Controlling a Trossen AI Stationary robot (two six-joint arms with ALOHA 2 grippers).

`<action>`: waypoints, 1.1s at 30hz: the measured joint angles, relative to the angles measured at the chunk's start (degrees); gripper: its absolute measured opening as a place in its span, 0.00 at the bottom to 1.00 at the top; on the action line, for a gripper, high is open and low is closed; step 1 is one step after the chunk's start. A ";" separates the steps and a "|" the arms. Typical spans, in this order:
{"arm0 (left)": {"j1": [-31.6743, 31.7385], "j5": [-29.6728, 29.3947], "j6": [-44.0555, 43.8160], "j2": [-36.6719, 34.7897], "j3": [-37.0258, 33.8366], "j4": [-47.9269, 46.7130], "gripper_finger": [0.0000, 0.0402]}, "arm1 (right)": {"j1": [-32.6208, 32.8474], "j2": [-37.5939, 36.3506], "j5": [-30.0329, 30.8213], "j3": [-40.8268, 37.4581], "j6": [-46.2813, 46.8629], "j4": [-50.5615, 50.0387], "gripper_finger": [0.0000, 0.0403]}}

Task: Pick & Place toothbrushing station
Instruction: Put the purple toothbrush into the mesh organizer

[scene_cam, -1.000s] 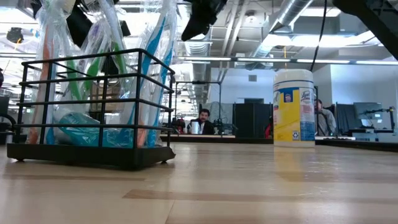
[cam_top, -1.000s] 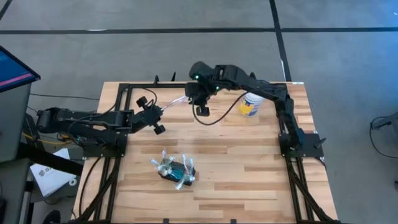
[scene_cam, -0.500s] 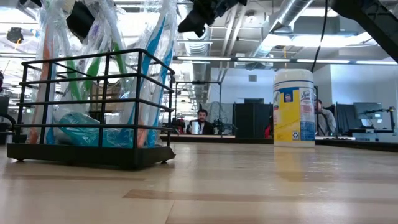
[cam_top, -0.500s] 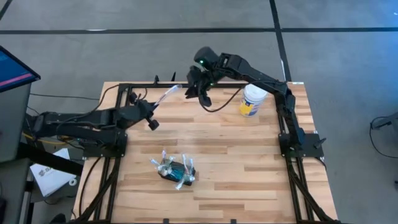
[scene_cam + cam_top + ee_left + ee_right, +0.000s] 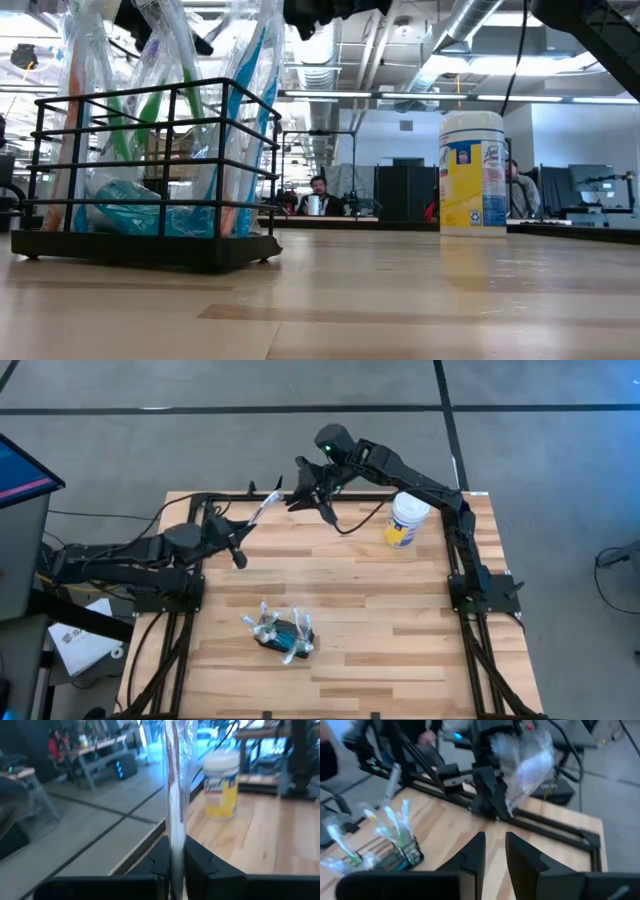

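Now, starting at the left, the left gripper (image 5: 243, 530) has lifted since a second ago, well behind the toothbrushing station (image 5: 281, 633) and nearer the rear rail. Its jaws are pinched on a clear-wrapped toothbrush (image 5: 176, 795), which stands up between the fingers in the left wrist view. So the brush went with the left arm, and the two arms, close together a second ago, still are.

The toothbrushing station itself has not moved: it sits on the table (image 5: 380, 620) toward the front, holding several wrapped brushes inside its black wire frame (image 5: 150, 175).

Farther right, the right gripper (image 5: 318, 495) has lifted and swung back over the rear edge, far behind the station. Its fingers (image 5: 472, 852) stand narrowly apart with nothing between them. Judging by this, a handover has just finished, and the left arm likely carries the brush to the station next.

Right of that, the yellow-labelled canister (image 5: 404, 523) stands upright, behind and to the right of the station, unmoved.

The surface is pale wood planking with a black rail around it. Beyond lies an open workshop with desks, overhead ducts, and a person (image 5: 318, 196) seated far behind.
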 joint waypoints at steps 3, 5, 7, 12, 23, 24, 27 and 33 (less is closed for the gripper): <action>0.00 2.09 1.29 -0.67 0.00 2.61 0.04 | 0.01 0.00 -3.54 0.00 -0.57 1.78 0.16; 0.00 4.08 2.59 -1.09 0.00 4.50 0.04 | 0.17 0.00 -4.30 0.00 -1.24 2.60 0.16; 0.00 5.96 3.64 -1.24 0.00 6.87 0.04 | 0.19 0.04 -5.50 0.00 -1.37 3.68 0.16; 0.00 11.03 4.62 -1.22 0.00 9.60 0.04 | 0.13 0.04 -9.48 0.00 -1.51 7.15 0.16; 0.00 17.09 5.65 -1.18 0.00 14.42 0.05 | 0.74 0.04 -13.75 0.00 -0.87 15.14 0.16; 0.00 17.79 5.82 -1.15 0.00 15.05 0.05 | 0.93 0.04 -13.75 0.00 -0.87 15.63 0.16; 0.00 19.25 6.06 -0.96 0.00 16.25 0.05 | 1.57 0.04 -13.81 0.00 -0.87 17.08 0.16; 0.00 19.30 6.17 -0.25 0.00 17.27 0.05 | 2.52 0.04 -13.79 0.00 -0.88 20.45 0.16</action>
